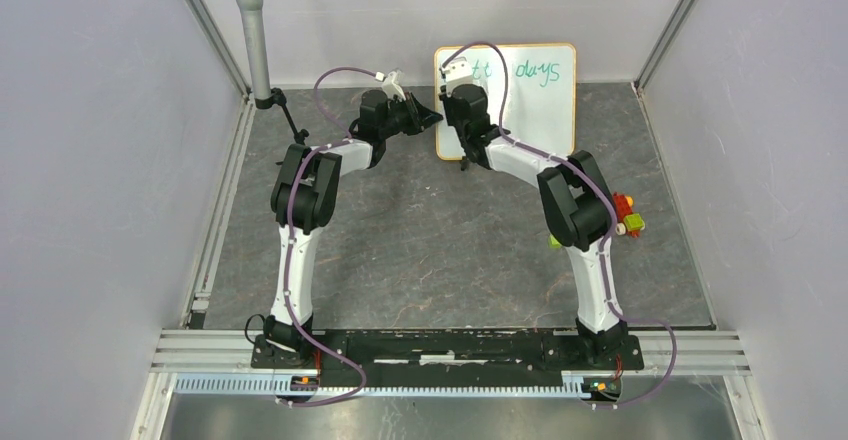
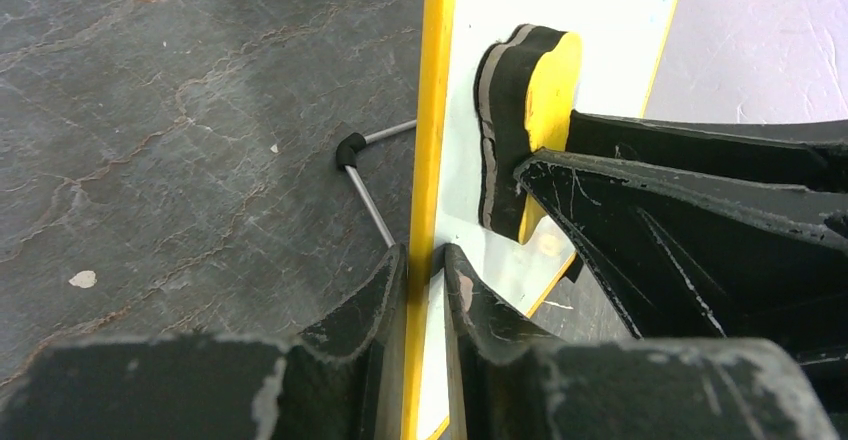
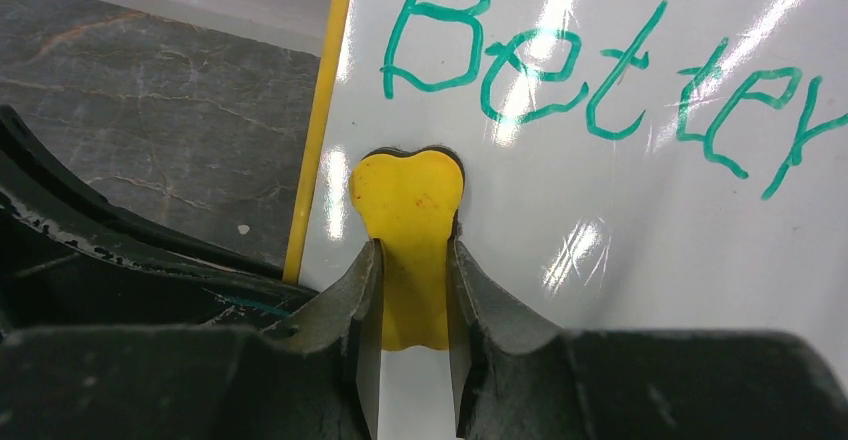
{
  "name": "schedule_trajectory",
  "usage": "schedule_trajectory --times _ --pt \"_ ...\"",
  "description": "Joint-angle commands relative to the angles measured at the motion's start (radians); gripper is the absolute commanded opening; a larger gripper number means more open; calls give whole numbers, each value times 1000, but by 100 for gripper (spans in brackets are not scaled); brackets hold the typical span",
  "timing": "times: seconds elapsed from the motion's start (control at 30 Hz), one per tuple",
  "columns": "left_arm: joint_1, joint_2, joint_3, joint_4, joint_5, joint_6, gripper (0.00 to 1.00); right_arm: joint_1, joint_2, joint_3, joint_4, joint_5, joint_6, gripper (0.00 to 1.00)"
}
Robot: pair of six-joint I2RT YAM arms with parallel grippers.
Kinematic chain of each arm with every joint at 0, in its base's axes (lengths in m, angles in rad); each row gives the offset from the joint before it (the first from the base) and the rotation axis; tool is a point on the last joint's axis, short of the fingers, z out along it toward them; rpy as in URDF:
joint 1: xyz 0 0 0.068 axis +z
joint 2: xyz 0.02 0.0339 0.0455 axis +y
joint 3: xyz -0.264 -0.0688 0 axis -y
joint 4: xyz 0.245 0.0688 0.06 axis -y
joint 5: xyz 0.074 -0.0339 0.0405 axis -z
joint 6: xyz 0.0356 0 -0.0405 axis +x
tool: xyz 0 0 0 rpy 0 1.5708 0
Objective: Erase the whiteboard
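The whiteboard (image 1: pixel 535 100) stands upright at the back of the table, with an orange-yellow frame and teal handwriting. In the right wrist view the writing (image 3: pixel 600 70) reads "Better". My left gripper (image 2: pixel 425 260) is shut on the whiteboard's left frame edge (image 2: pixel 432 110). My right gripper (image 3: pixel 412 260) is shut on a yellow eraser (image 3: pixel 408 200), which is pressed flat against the board just below the "B". The eraser (image 2: pixel 530 110) also shows in the left wrist view, with its black felt against the board. In the top view both grippers, left (image 1: pixel 432 115) and right (image 1: pixel 452 95), sit at the board's left side.
A grey microphone (image 1: pixel 254 35) stands on a stand at the back left. Coloured toy blocks (image 1: pixel 628 218) lie at the right, behind the right arm. The board's wire stand with a black foot (image 2: pixel 350 150) rests on the dark stone-look table (image 1: pixel 430 250). White walls enclose the cell.
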Motion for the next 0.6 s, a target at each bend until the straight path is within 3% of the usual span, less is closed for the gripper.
schedule_trajectory --times 0.0,0.3,0.57 --pt "4 -53 -19 -34 -20 49 4 -73 -6 -6 -9 14 63 26" --pt "4 -66 -33 -38 -28 59 4 -173 -136 -224 26 79 70 25" --pt "4 -64 -27 -37 -26 58 4 -79 -93 -180 -6 13 57 24"
